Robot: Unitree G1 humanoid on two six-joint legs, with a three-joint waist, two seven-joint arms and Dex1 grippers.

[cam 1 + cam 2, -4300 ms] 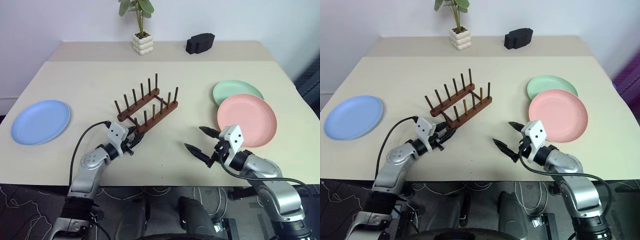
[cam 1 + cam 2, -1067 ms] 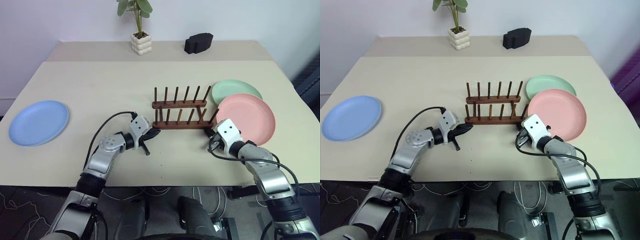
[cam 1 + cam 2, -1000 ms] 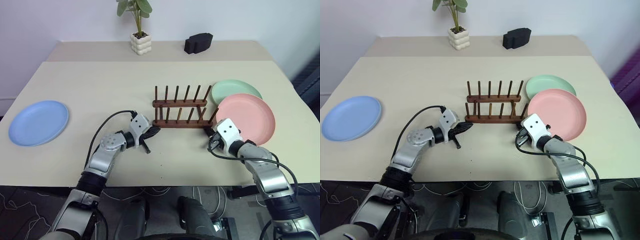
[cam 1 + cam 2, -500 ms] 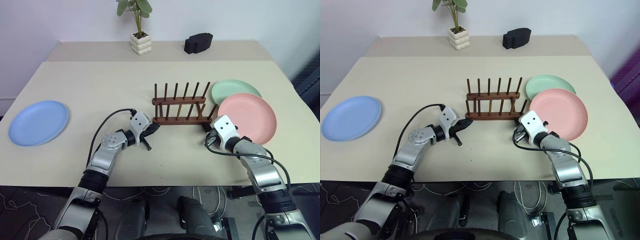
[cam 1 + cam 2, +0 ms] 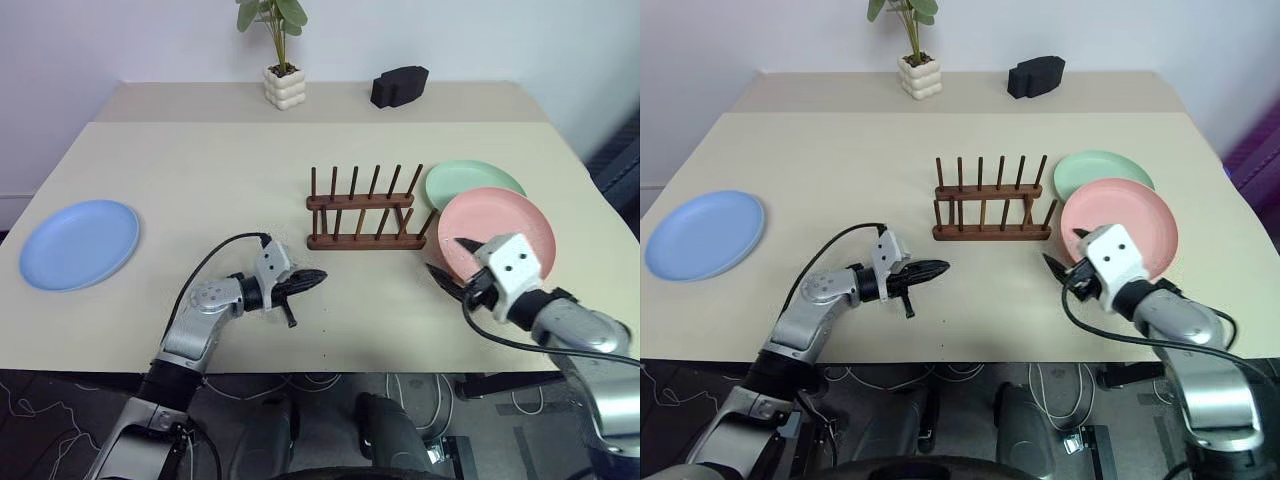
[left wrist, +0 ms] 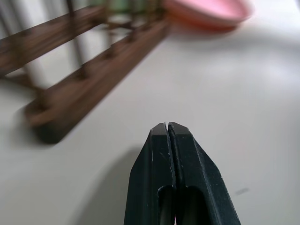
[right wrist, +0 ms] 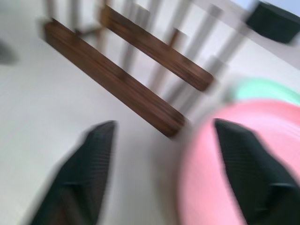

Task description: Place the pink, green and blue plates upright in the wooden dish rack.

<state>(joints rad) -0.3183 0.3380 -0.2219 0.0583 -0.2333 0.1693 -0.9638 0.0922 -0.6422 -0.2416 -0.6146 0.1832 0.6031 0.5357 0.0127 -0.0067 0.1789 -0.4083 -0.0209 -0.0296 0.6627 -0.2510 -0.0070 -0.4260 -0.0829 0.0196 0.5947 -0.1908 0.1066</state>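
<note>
The wooden dish rack [image 5: 362, 210] stands empty at the table's middle, its two rails running left to right. To its right the pink plate [image 5: 500, 225] lies flat, overlapping the green plate [image 5: 470, 180] behind it. The blue plate [image 5: 78, 243] lies flat at the far left. My left gripper [image 5: 318, 276] is shut and empty, pointing right, just in front of the rack's left end. In the left wrist view its fingertips [image 6: 167, 125] press together. My right gripper [image 5: 450, 260] hovers open and empty over the pink plate's near-left edge, off the rack's right end [image 7: 168, 123].
A potted plant [image 5: 284, 80] in a white pot and a black object [image 5: 400, 85] sit at the table's back. Bare tabletop [image 5: 200, 170] spreads between the blue plate and the rack.
My right gripper let go of the rack's right end, opened, and pulled back and up. My left gripper drew back from the rack's left end and shut.
</note>
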